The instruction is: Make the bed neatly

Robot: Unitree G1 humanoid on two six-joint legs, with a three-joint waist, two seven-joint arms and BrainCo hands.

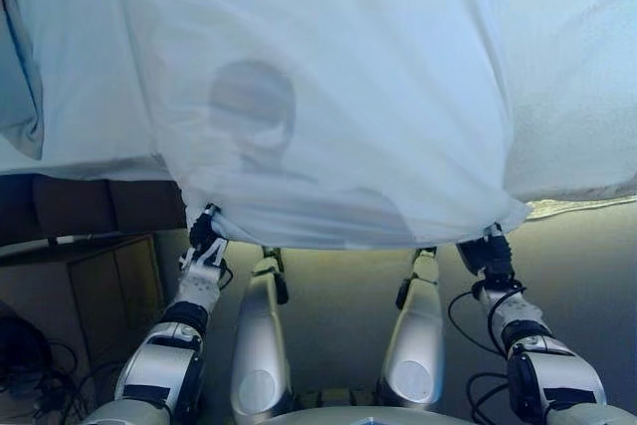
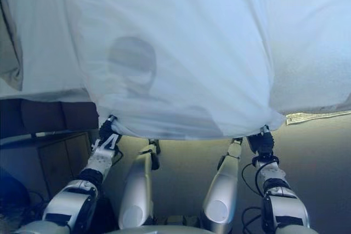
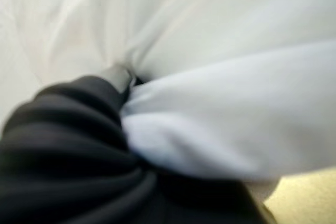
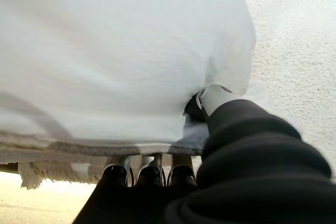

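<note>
A white sheet [image 1: 328,97] hangs spread out in front of me, and its lower hem [image 1: 348,236] is stretched between my two hands over the bed [image 1: 70,146]. My left hand [image 1: 204,238] grips the hem's left corner; in the left wrist view the cloth [image 3: 220,124] bunches against the dark cover and one silver finger [image 3: 118,77] presses into it. My right hand [image 1: 486,251] holds the right corner: its fingers [image 4: 152,174] curl under the edge [image 4: 94,148] and its thumb [image 4: 212,98] lies on top.
White bedding [image 1: 577,77] covers the mattress on both sides of the lifted sheet. A fringed blanket edge [image 1: 582,207] shows at the right. A dark bed frame [image 1: 90,204] and a wooden cabinet [image 1: 100,291] stand at the left, above the beige floor [image 1: 343,296].
</note>
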